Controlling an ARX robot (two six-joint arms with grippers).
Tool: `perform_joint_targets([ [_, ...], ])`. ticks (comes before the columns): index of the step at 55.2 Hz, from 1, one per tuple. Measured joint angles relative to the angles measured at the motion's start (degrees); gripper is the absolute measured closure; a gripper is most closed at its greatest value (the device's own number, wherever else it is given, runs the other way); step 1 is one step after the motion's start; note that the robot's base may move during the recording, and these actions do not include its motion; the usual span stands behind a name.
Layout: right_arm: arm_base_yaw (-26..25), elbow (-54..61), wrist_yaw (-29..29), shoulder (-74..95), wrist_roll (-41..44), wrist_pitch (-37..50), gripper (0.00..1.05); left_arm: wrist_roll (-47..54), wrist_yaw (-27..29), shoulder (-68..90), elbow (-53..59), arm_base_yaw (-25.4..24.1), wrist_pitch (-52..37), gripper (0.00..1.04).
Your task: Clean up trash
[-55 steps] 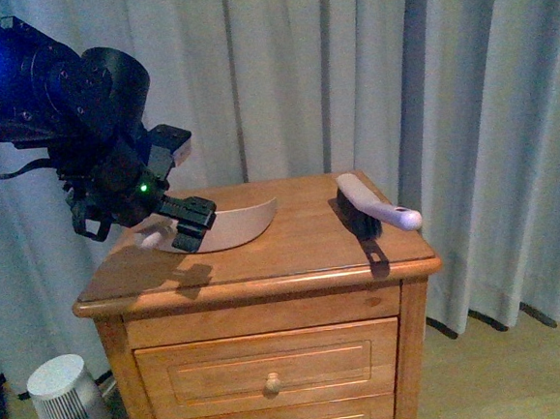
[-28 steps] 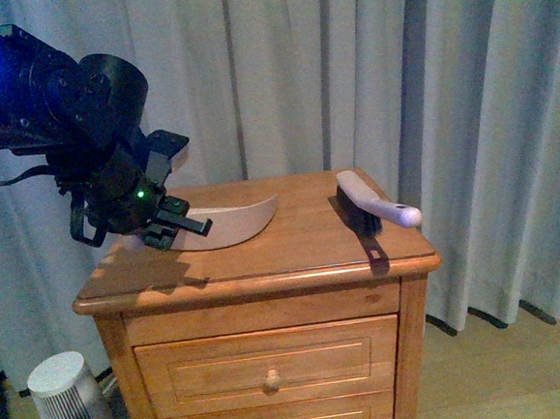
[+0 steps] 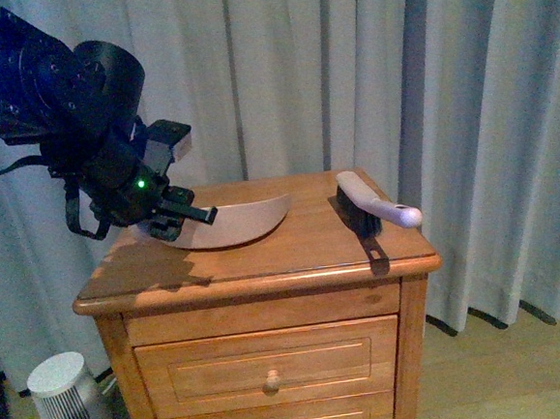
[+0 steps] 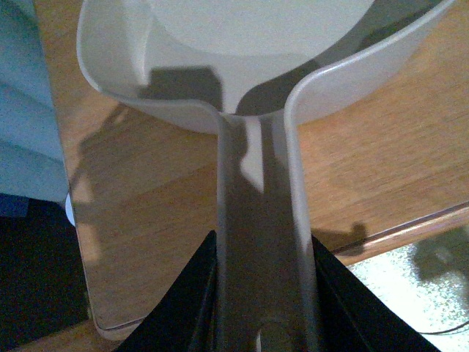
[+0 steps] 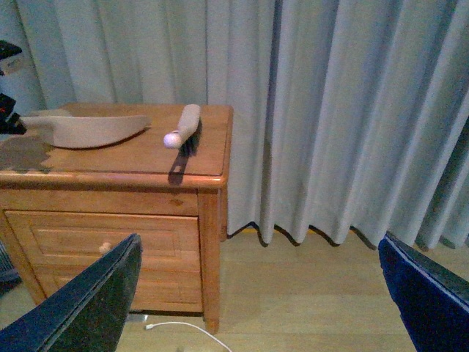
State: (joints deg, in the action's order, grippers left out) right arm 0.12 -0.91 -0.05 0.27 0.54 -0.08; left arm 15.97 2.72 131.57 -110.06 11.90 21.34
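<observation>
While the beige dustpan (image 3: 247,222) is held over the left half of the wooden nightstand (image 3: 303,256), its handle is clamped by the left gripper (image 3: 182,217), which is closed on it. In the left wrist view, the two dark fingers (image 4: 183,301) are seen pressed against either flank of the pale handle. The pan's body is stretched toward the middle of the top, and a shadow is cast on the wood beneath it; whether the underside touches the wood cannot be told. A brush (image 3: 367,207) with dark bristles and a white handle is laid on the right part of the top, well apart from the pan. The right gripper (image 5: 258,249) is spread wide with nothing held, and is seen only in its own wrist view, off to the nightstand's side. The wad of white paper cannot be made out in any view, so its place cannot be told.
</observation>
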Motion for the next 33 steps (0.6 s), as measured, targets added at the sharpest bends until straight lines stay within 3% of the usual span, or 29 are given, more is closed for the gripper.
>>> perform_joint_targets([
  [19,0.0,0.0,0.0,0.0,0.0,0.0,0.07,1.6,-4.5,-10.4,5.8,-1.5,-5.3,0.76],
  [33,0.0,0.0,0.0,0.0,0.0,0.0,0.07,3.3,-10.4,-23.2,19.1,-5.4,-12.6,0.76],
])
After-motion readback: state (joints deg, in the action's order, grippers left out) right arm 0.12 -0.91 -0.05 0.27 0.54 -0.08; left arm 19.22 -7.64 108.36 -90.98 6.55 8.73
